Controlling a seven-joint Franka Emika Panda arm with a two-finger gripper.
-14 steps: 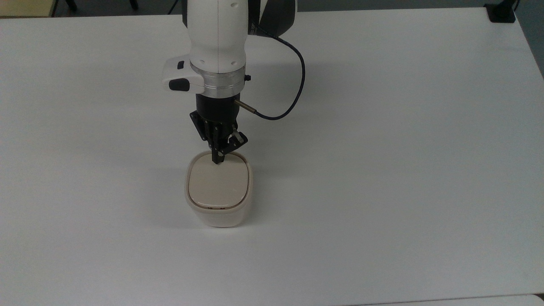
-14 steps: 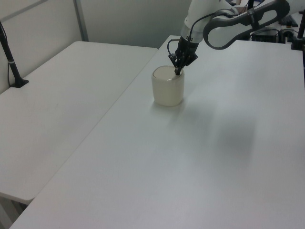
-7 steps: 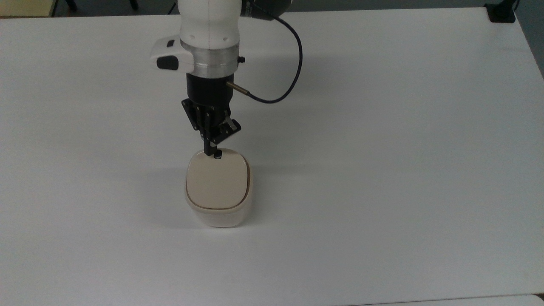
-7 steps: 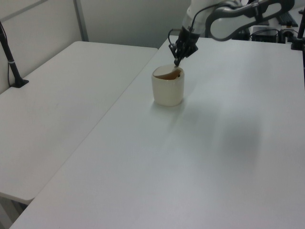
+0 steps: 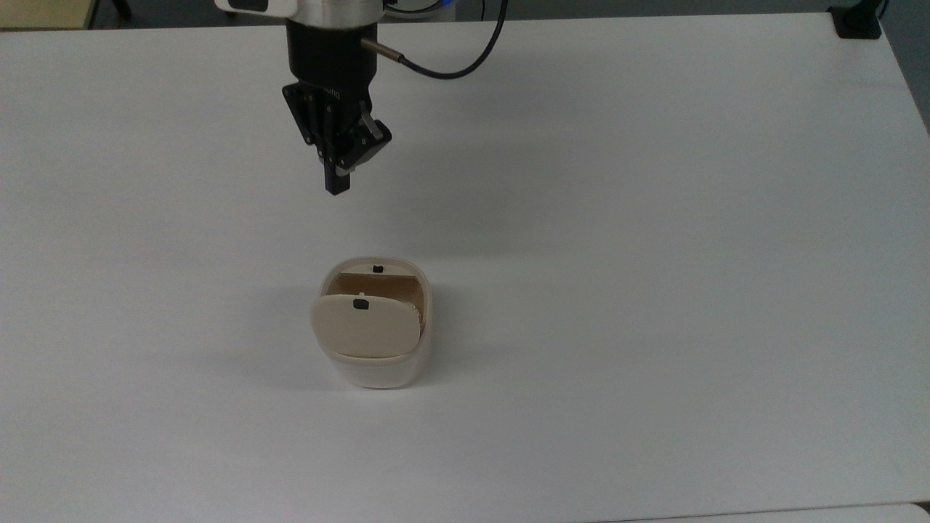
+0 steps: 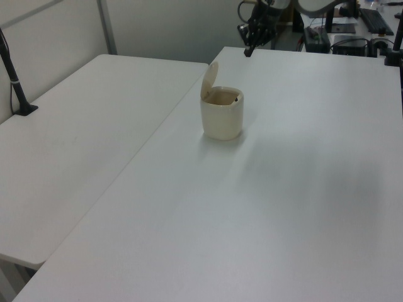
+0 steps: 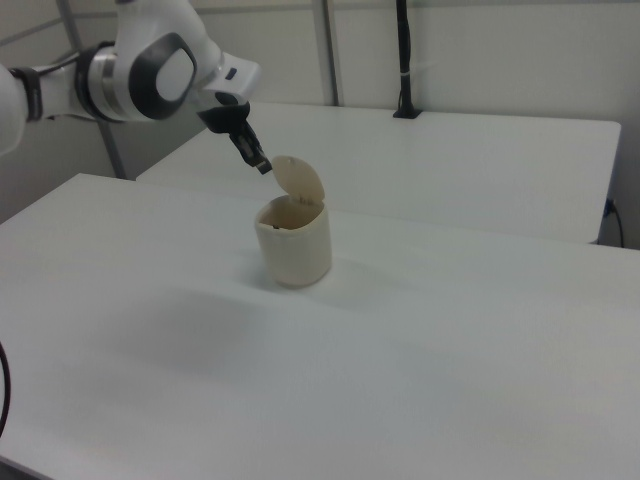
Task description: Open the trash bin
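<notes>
Already the trash bin (image 5: 374, 327) is standing open at center frame; my hand (image 5: 336, 185), clenched and empty, is hovering above—nothing left but retreating.

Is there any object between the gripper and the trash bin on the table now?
No, nothing visible stands between them. The gripper hangs in the air apart from the trash bin, with bare white table between them in the top view. The bin's lid stands raised.

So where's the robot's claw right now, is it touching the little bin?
No: in the top view the gripper hangs clear above the white table, beyond the trash bin, whose lid stands open. In the right view it sits just left of the raised lid.
</notes>
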